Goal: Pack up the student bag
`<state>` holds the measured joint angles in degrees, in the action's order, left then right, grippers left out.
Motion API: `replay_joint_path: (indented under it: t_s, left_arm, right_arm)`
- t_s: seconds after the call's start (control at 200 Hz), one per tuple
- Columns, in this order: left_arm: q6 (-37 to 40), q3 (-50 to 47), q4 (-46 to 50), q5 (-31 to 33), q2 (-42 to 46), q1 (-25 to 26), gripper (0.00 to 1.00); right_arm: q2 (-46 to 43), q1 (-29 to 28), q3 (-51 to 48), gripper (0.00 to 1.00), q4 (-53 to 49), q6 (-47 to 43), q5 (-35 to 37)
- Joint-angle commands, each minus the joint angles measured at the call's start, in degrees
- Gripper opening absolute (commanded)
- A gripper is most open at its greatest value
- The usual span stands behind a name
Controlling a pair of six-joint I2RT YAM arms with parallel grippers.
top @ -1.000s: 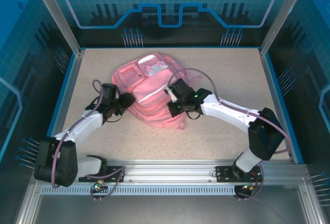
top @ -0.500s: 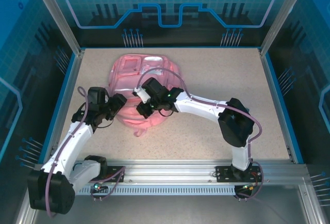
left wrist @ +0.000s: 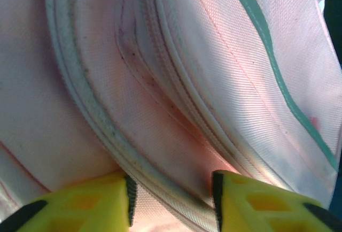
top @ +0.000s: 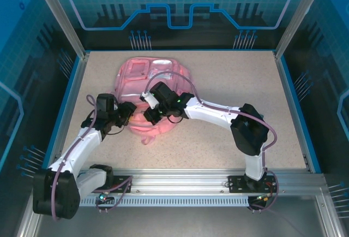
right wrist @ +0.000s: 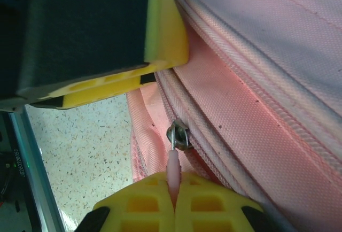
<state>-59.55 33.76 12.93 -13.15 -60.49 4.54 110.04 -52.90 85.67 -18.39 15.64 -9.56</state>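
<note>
The pink student bag [top: 143, 76] lies flat on the table's left half. At its near left edge sits my left gripper [top: 131, 113]. In the left wrist view its yellow fingers [left wrist: 91, 202] stand partly closed, and a piped fold of the bag [left wrist: 176, 109] fills the gap between the pads of that gripper [left wrist: 172, 195]. My right gripper [top: 149, 115] is at the bag's near edge, just right of the left one. It is shut [right wrist: 174, 192] on the pink zipper pull [right wrist: 173, 169], which hangs from a metal slider [right wrist: 180, 136] on the bag's zip [right wrist: 256, 98].
The speckled table [top: 234, 84] lies bare to the right of the bag. A blue rim and glass walls [top: 286, 100] surround it. A loose pink strap [top: 146, 140] trails toward the near edge. The other arm's black and yellow gripper body [right wrist: 91, 34] sits close above the slider.
The right gripper dragged the bag leftward a second ago and has since barely moved. The left gripper moved in to the bag's near left edge and narrowed its jaws on the fabric.
</note>
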Motion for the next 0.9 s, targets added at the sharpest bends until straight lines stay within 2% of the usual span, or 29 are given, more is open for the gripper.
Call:
replay_joint_path:
  t_s: [0.0,0.1,0.265,0.36,0.53,0.895]
  left_arm:
    - [-0.76,-1.29,-3.48,-1.72,-1.28,-0.15,0.27]
    - [1.11,-0.78,-2.4,0.19,-1.21,-0.14,0.12]
    - [4.76,0.16,0.8,2.75,-0.09,-0.14,0.0]
    - [6.15,0.27,2.45,3.81,1.14,-0.14,0.0]
    - [8.53,0.3,5.23,5.33,3.08,-0.14,0.0]
    - [14.04,0.26,11.64,1.5,4.61,-0.14,0.0]
  right_arm:
    - [-3.0,-1.31,-0.92,0.0,1.7,0.53,1.26]
    - [-5.3,-1.39,-2.68,0.0,-1.35,0.53,7.34]
    - [-10.88,-0.52,-8.63,0.0,-6.96,0.45,19.62]
    - [-13.96,1.81,-12.26,0.0,-8.13,0.18,23.42]
    - [-16.93,7.43,-15.23,0.0,-8.9,-0.06,25.43]
    - [-16.81,12.74,-12.45,0.0,-9.82,0.32,27.05]
